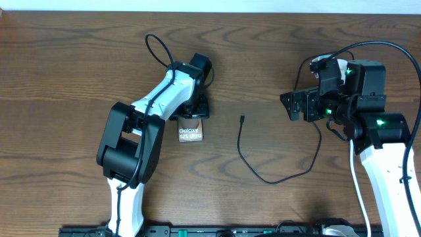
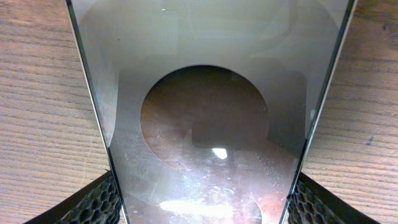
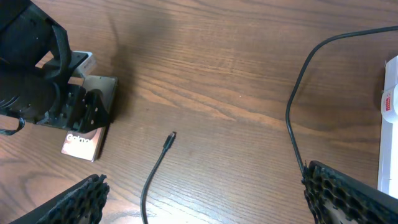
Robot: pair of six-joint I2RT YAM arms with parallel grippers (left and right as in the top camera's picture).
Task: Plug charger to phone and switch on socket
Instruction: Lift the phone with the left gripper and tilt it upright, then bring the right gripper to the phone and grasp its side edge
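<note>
Even bright light, soft shadows, glare on phone (image 2: 214,152), close-up blurred

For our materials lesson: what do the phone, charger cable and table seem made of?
The phone: glossy glass or polished metal, mirror-like reflections.
The charger cable: matte black, probably rubbery plastic; lies in loose curves.
The table: brown wood or wood-look laminate, visible grain.

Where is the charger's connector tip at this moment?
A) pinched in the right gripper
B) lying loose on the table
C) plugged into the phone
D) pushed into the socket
B: the connector tip lies on the bare table, apart from the phone, and the right gripper is open with nothing between its fingers.
</note>
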